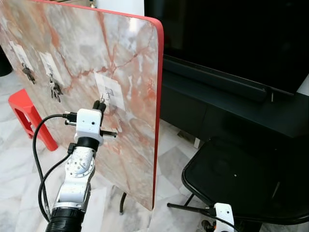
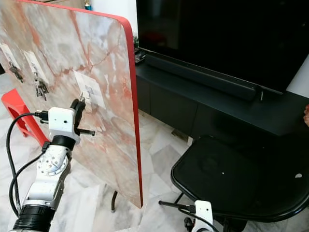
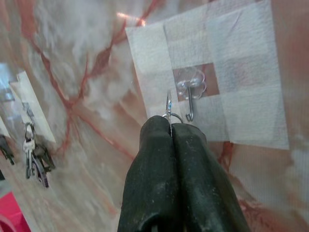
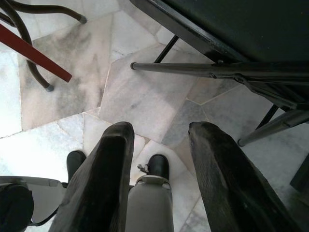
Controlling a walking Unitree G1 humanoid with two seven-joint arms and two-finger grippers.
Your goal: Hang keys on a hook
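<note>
The key ring (image 3: 170, 114) is sticking out as a thin wire loop from the tips of the left claw (image 3: 171, 126), whose two black fingers are clenching it tight; the keys themselves are not showing from here. The loop is sitting just beside the small clear hook (image 3: 190, 94), which is taped onto the upright marble board (image 1: 72, 43) with white patches, and it looks not yet slipped over the hook's upturned tip. So the hanging step is in hand, at the final approach. The next move is probably calling for a slight shift toward the hook and a lift so the ring clears the tip, then lowering before letting go. Farther left on the board, another bunch of keys (image 1: 55, 89) is already hanging. The right claw (image 4: 159, 145) is hanging idle near the floor with its fingers spread, beside the black chair (image 1: 227, 179).
</note>
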